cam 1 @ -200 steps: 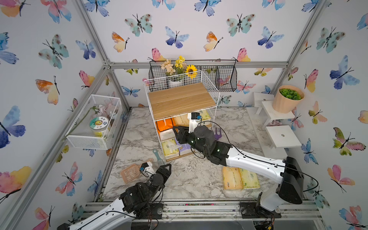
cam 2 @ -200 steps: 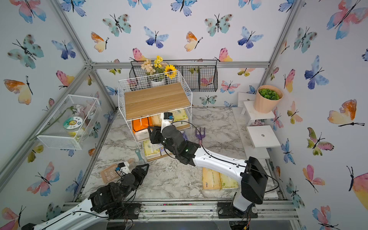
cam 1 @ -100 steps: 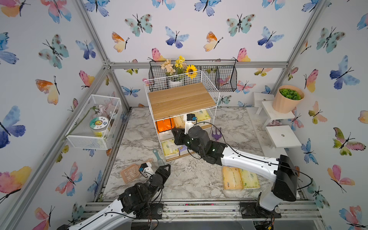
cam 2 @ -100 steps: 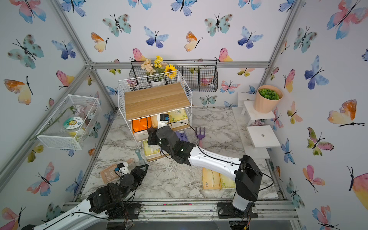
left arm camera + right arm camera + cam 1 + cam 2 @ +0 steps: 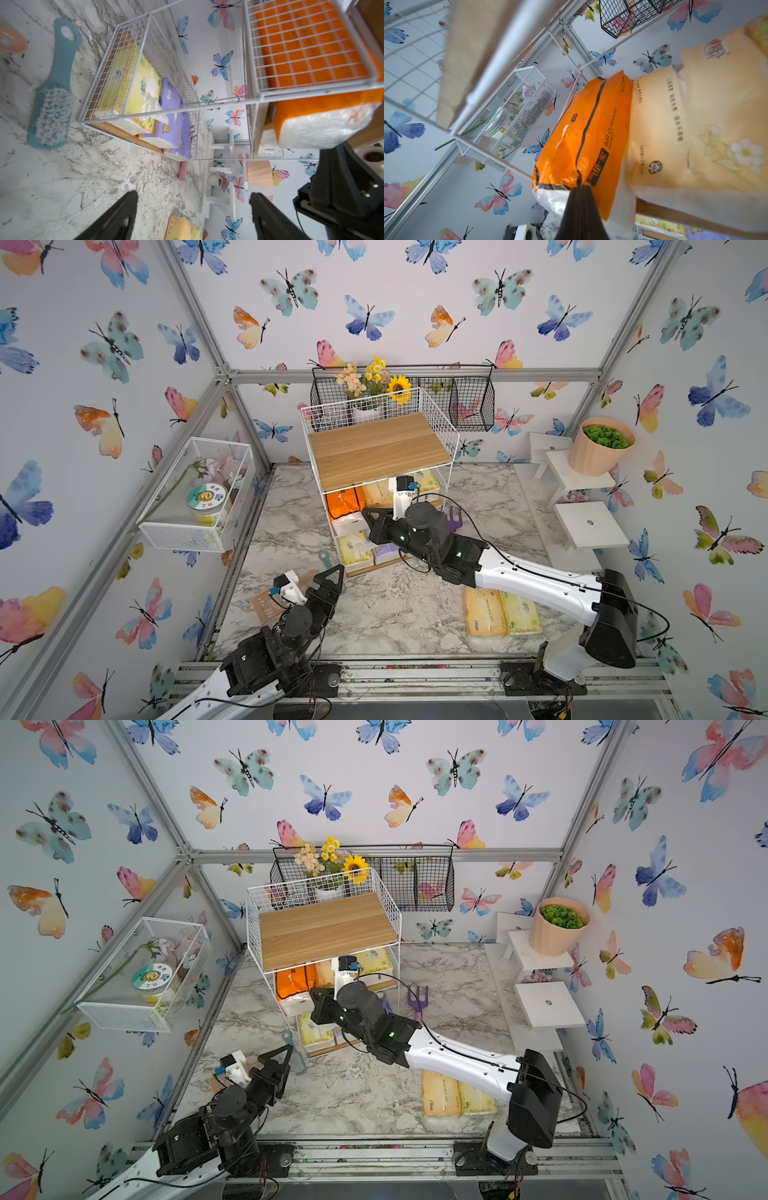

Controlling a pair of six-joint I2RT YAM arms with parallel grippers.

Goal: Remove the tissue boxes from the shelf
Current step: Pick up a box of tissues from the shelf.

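The shelf (image 5: 436, 418) (image 5: 382, 894) stands at the back centre. On its middle board sit an orange tissue pack (image 5: 343, 504) (image 5: 583, 133), a peach one (image 5: 376, 493) (image 5: 656, 128) and a yellow-green one (image 5: 426, 481). The bottom board holds a yellow pack (image 5: 137, 83) and a purple pack (image 5: 172, 124). My right gripper (image 5: 365, 514) (image 5: 579, 188) is shut, pinching the wrapper seam at the orange pack's front end. Low in front of the shelf, my left gripper (image 5: 332, 572) (image 5: 193, 197) is open and holds nothing. Two packs (image 5: 484, 612) (image 5: 519, 612) lie on the table under the right arm.
A teal brush (image 5: 326, 560) (image 5: 54, 93) lies by the shelf's front left foot, a purple fork tool (image 5: 457, 518) on its right. A white mesh box (image 5: 195, 497) hangs on the left wall. White steps (image 5: 590, 526) with a pot stand at the right.
My right gripper has edged in at the orange pack and closed its jaws on the wrapper. The left gripper's jaws have spread wider; that arm has risen.
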